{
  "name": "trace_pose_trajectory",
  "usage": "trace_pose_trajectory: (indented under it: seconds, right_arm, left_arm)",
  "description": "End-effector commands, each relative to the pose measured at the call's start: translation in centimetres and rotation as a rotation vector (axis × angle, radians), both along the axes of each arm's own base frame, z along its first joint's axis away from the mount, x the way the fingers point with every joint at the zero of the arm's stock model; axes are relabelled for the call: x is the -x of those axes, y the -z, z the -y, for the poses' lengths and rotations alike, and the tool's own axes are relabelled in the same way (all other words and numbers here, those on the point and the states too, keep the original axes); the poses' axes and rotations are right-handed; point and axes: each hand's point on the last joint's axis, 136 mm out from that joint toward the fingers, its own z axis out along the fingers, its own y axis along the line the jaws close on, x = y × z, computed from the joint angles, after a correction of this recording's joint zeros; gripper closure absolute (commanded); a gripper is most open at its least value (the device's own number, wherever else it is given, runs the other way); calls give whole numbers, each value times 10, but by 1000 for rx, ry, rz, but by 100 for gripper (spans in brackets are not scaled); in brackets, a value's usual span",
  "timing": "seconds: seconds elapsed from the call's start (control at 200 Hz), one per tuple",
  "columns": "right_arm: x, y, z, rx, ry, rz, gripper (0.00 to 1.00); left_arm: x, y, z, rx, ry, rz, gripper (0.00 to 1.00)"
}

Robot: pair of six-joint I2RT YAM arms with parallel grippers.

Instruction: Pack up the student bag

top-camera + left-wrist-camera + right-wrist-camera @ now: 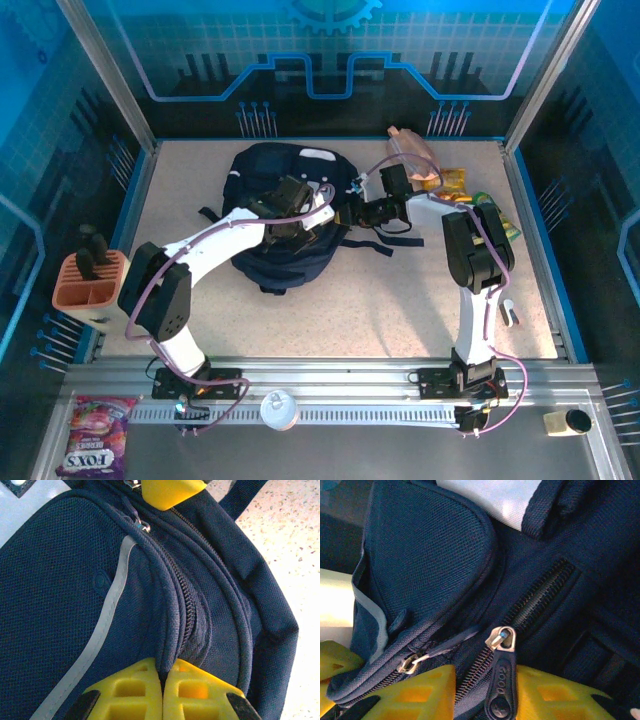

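Note:
The student bag [295,170], dark navy with grey trim, lies on the table at the middle back. My left gripper [297,228] rests on its top. In the left wrist view that gripper [163,667] is shut on a fold of the bag [60,580] beside a closed zip. My right gripper [362,208] is at the bag's right side. In the right wrist view its yellow fingers [486,672] hold a black rubber zip pull [501,680] and a strip of zip between them. A second small metal slider [410,664] sits just left of it on the bag [430,545].
An orange pen holder [88,285] stands at the left edge. A tan item [410,150], yellow packets [450,180] and green items [510,225] lie at the back right. A sweets packet [95,450] and a white round object [278,408] sit on the near rail.

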Motion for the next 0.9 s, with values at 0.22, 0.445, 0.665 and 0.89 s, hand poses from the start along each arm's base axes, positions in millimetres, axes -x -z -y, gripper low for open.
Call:
trace_pose_trajectory:
  seconds: [0.22,0.445,0.665,0.89]
  right_arm:
    - [-9,-12,11,-12,45,8,78]
    - [-4,-11,12,-5,38,-4,91]
    - [19,-26,9,-27,-4,18,98]
    - [52,-36,5,3,-83,120,100]
  left_arm:
    - [2,-3,-3,15,-21,-21,100]
    - [-2,-8,-2,29,-38,-1,100]
    - [-12,-12,2,64,-91,5,100]
    - [-25,-12,5,69,-128,7,100]
